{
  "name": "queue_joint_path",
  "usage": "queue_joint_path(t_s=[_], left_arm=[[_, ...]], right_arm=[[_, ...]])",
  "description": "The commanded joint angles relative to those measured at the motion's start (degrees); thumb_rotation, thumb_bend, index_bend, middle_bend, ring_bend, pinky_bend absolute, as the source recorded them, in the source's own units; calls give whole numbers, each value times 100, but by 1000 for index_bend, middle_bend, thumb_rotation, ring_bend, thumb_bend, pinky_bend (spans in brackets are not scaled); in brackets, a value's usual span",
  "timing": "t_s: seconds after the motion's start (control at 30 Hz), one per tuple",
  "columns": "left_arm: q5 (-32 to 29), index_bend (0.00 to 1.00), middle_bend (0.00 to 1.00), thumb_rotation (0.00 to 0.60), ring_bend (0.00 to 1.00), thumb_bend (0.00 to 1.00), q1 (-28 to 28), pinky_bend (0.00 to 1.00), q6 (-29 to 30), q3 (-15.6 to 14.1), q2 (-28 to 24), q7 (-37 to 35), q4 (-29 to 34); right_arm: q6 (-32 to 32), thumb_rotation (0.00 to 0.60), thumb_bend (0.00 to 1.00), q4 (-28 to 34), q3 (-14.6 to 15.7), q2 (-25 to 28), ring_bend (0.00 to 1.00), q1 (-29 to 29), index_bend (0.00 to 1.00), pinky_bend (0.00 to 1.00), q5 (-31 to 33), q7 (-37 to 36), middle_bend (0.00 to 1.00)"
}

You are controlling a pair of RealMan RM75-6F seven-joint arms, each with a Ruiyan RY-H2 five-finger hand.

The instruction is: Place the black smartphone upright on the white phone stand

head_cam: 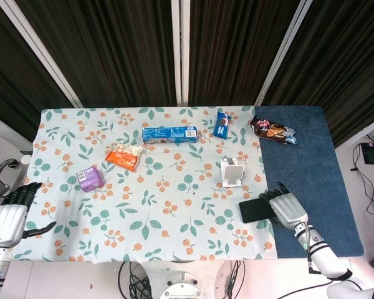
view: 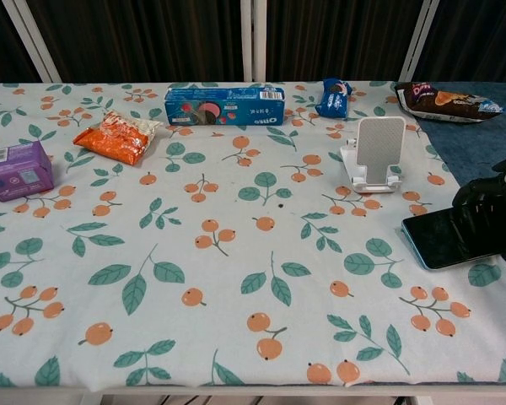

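Observation:
The black smartphone [head_cam: 254, 210] [view: 451, 239] is at the right side of the table, its right end under the fingers of my right hand [head_cam: 285, 208] [view: 492, 201], which grips it. Its screen faces up and its left end juts over the floral cloth. The white phone stand [head_cam: 232, 172] [view: 375, 152] stands empty, a short way behind and left of the phone. My left hand [head_cam: 6, 218] hangs off the table's left edge with its fingers apart and nothing in it; the chest view does not show it.
A blue Oreo box [head_cam: 170, 134] [view: 225, 105], an orange snack packet [head_cam: 123, 156], a purple box [head_cam: 89, 178] and a small blue packet [head_cam: 222, 125] lie across the cloth. A brown cookie bag [head_cam: 273, 131] lies on the blue mat [head_cam: 311, 174] at the right.

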State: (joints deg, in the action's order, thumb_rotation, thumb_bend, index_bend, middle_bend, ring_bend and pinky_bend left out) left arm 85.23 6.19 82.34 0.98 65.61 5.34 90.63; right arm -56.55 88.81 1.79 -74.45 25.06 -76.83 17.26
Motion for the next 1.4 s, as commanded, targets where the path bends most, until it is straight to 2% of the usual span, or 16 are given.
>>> queue_joint_path(t_s=[0.03,0.27,0.43,0.57,0.73,0.83,0.93,1.23,1.4], left_arm=[[-2,89,103,386,116,96,4,216,-7,1,-1,-2,2],[-7,89,101,387,116,95,4,215,-9,4,-8,-9,12],[-3,89,101,390,116,95,-7,215,10,3,-22,-21,21],[9,89,101,390,116,95,-7,215,24,8,-21,-45,9],[30,89,101,388,116,96,1,215,32,14,-2,-51,-2],[50,89,101,388,117,95,1,216,52,15,8,-43,3],[50,89,101,391,116,95,-6,215,65,16,20,-38,5],[2,89,101,397,116,96,-31,215,46,2,79,-82,-68],[5,89,101,397,116,96,-32,216,56,11,90,-124,-112]], right_arm=[[-6,600,324,4,-3,12,351,-6,696,0,-14,-35,361],[-211,600,327,44,-16,102,372,-61,702,0,-235,-247,379],[-730,600,327,134,-43,309,373,-194,712,0,-652,-468,380],[-1491,600,327,308,-213,641,373,-290,714,0,-1178,-442,381],[-2111,600,327,386,-562,973,379,-158,714,0,-1786,-51,395],[-2234,600,325,108,-839,1136,379,172,714,0,-2374,816,405],[-2144,600,318,-317,-954,1186,380,528,711,0,-2990,1595,419],[-940,600,315,-767,-767,1517,394,1430,694,7,-3985,2426,425],[-333,600,315,-971,-592,1632,394,1851,691,0,-4321,2470,420]])
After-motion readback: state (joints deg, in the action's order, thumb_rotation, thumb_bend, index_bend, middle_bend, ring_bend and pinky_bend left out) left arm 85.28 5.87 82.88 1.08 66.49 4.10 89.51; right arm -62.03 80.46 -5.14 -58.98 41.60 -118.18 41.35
